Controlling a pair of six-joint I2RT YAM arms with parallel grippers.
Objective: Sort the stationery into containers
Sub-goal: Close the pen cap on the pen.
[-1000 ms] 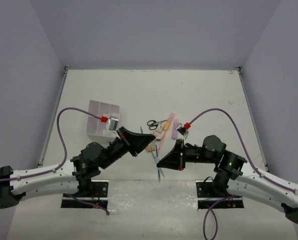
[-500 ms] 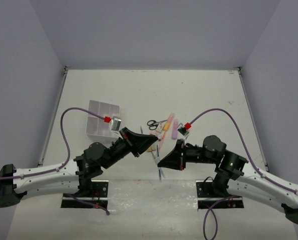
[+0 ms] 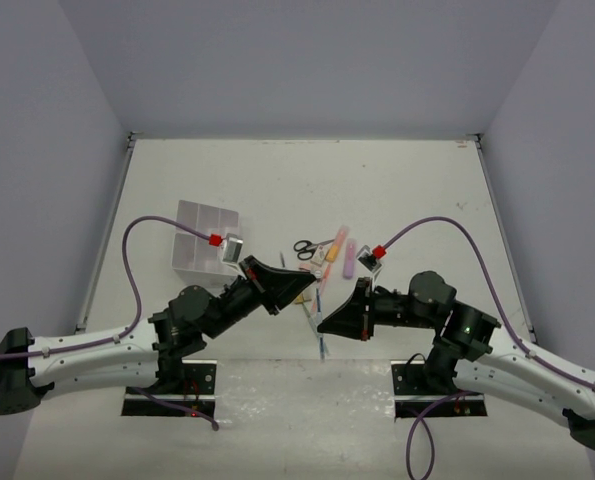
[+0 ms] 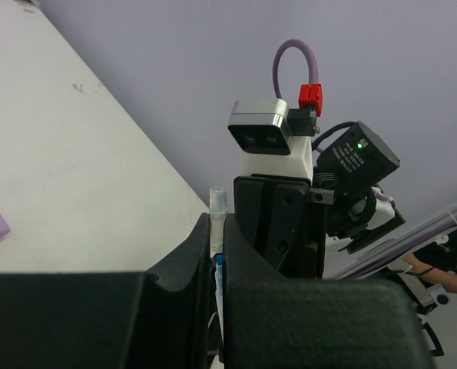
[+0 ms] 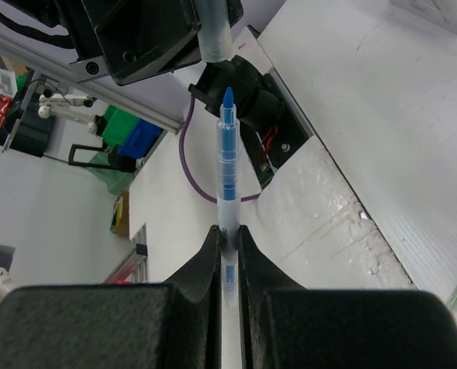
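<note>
The right gripper (image 5: 227, 231) has its fingers pinched narrow on a thin clear-barrelled pen with a blue tip (image 5: 226, 154), which sticks straight out past the fingertips. Facing it, the left gripper (image 4: 217, 231) is closed just as tightly on a short clear plastic cap (image 4: 217, 198), its end poking out beyond its own fingertips. Tip and cap are near but apart — and from the right wrist the tip looks a shade to one side of the cap's mouth rather than square to it.

Pushed together like that, I'd expect the tip to catch the cap's rim. The barrel is slim and round and held by a thin pinch, so it could slide back through the fingers or swivel. The cap could tilt or pop out and drop to the white table (image 3: 407, 190).

The squarish clear plastic organiser box with dividers (image 3: 202, 238) sits well apart from both sets of fingers, out past the left gripper's side. The black-handled scissors (image 3: 305, 247) and the lilac bar (image 3: 348, 262) lie loose just beyond the fingertips — a dropped pen could land among them.
</note>
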